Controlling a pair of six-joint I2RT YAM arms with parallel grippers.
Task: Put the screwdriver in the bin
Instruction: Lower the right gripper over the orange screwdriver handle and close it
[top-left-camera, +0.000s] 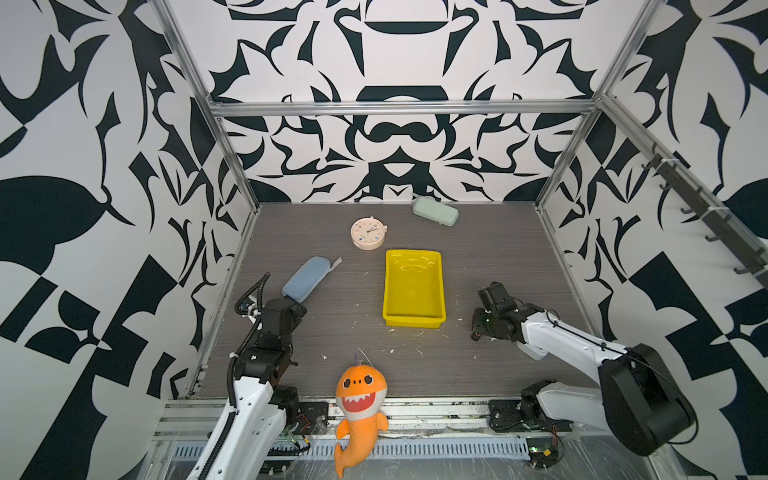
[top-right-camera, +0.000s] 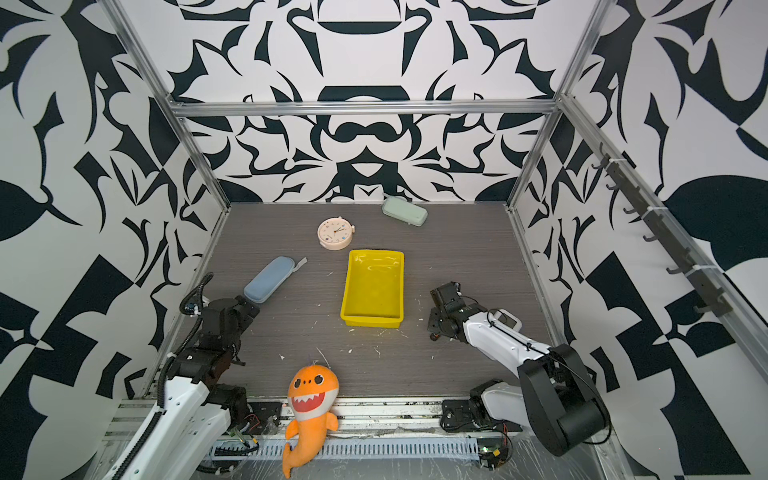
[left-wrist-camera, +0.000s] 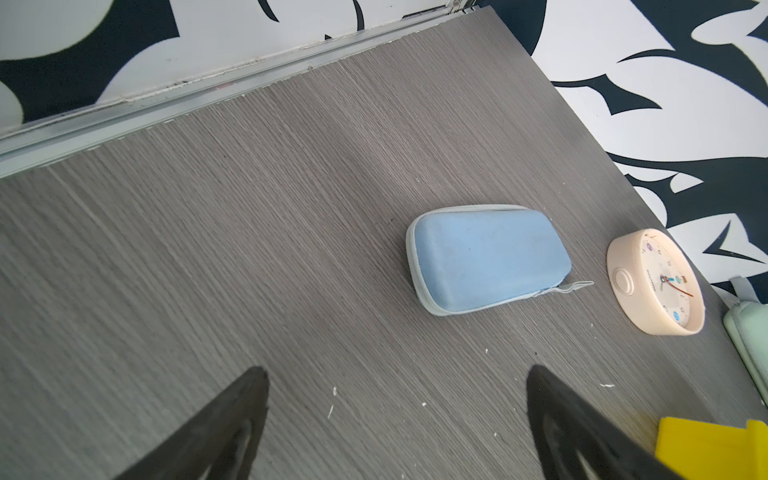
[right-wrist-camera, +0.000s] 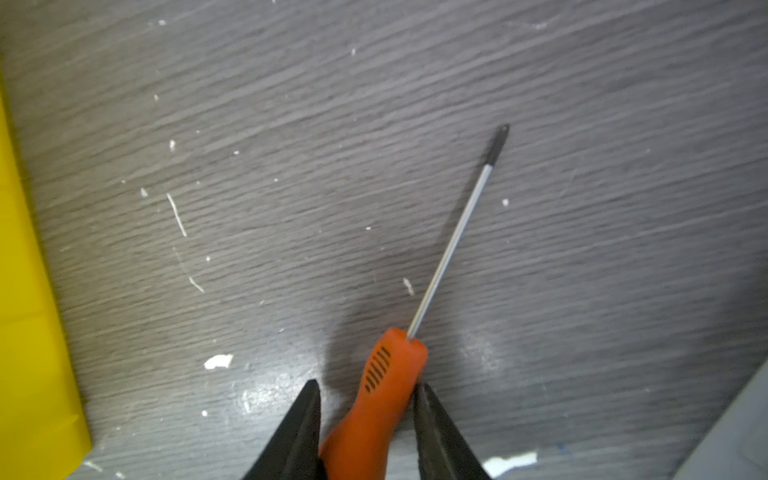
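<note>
The table (top-left-camera: 498, 257) carries the bin (top-left-camera: 415, 321) near its middle, and the screwdriver (right-wrist-camera: 395, 353) is not in it. It lies flat on the table just right of the bin's side wall. The right end effector (right-wrist-camera: 365, 384) is down at the table with a finger on either side of the orange handle. One finger looks to touch it, but I cannot tell whether both press firmly. The left end effector (left-wrist-camera: 397, 370) hangs with its fingers wide apart on nothing, near the blue case (left-wrist-camera: 488, 257) and well away from the work.

The main risk is a weak pinch: the rounded handle could slip or roll out as it lifts. The fingers sit behind the ribbed front of the handle, so the long shaft may droop or swing. If carried low, the dark tip could catch the bin's rim and twist the tool loose. The pale scraps (right-wrist-camera: 218, 361) under the handle could make it skid as the fingers press in
</note>
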